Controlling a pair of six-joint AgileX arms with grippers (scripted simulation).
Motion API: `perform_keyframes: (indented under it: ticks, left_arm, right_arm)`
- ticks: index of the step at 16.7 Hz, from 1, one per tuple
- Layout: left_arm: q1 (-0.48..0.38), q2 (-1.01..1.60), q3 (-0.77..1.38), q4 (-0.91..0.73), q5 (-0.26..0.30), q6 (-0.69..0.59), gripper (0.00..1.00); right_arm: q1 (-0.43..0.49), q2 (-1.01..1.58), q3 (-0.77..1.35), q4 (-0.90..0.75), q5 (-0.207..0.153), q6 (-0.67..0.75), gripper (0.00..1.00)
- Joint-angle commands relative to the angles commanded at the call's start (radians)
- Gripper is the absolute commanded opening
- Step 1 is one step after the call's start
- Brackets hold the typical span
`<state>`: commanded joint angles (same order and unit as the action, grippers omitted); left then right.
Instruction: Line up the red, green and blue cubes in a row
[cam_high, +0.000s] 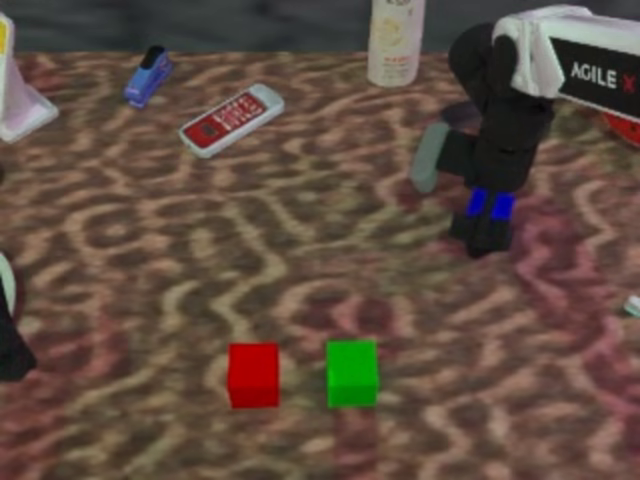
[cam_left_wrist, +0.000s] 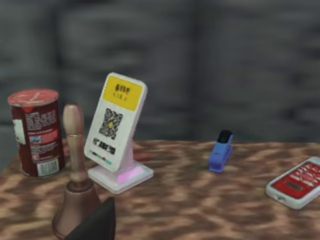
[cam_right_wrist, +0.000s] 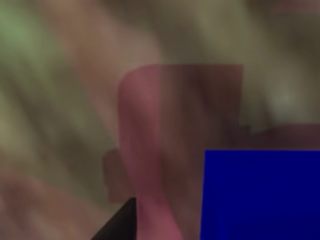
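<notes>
The red cube (cam_high: 253, 375) and the green cube (cam_high: 352, 373) sit side by side near the front of the table, a small gap between them. The blue cube (cam_high: 503, 204) lies far back on the right, mostly covered by my right gripper (cam_high: 485, 236), which is lowered right onto that spot. In the right wrist view the blue cube (cam_right_wrist: 260, 195) fills the near corner, very close. My left gripper (cam_high: 10, 345) is parked at the table's left edge and holds nothing. One dark finger (cam_left_wrist: 97, 222) shows in its wrist view.
Along the back stand a blue stapler (cam_high: 148, 76), a red-and-white remote (cam_high: 231, 120) and a white bottle (cam_high: 396, 40). A grey object (cam_high: 430, 157) lies beside the right arm. A QR-code stand (cam_left_wrist: 117, 127), a red can (cam_left_wrist: 36, 131) and a hand bell (cam_left_wrist: 75, 190) crowd the back left.
</notes>
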<state>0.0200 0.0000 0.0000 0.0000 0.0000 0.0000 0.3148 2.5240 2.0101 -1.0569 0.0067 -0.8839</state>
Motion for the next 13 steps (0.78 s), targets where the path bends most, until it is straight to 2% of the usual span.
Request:
perform_keyframes:
  ticks: [8, 13]
  left_arm:
    - [0.000, 0.000, 0.000, 0.000, 0.000, 0.000, 1.00]
    - [0.000, 0.000, 0.000, 0.000, 0.000, 0.000, 1.00]
  right_arm:
    - [0.000, 0.000, 0.000, 0.000, 0.000, 0.000, 0.02]
    - [0.000, 0.000, 0.000, 0.000, 0.000, 0.000, 0.00]
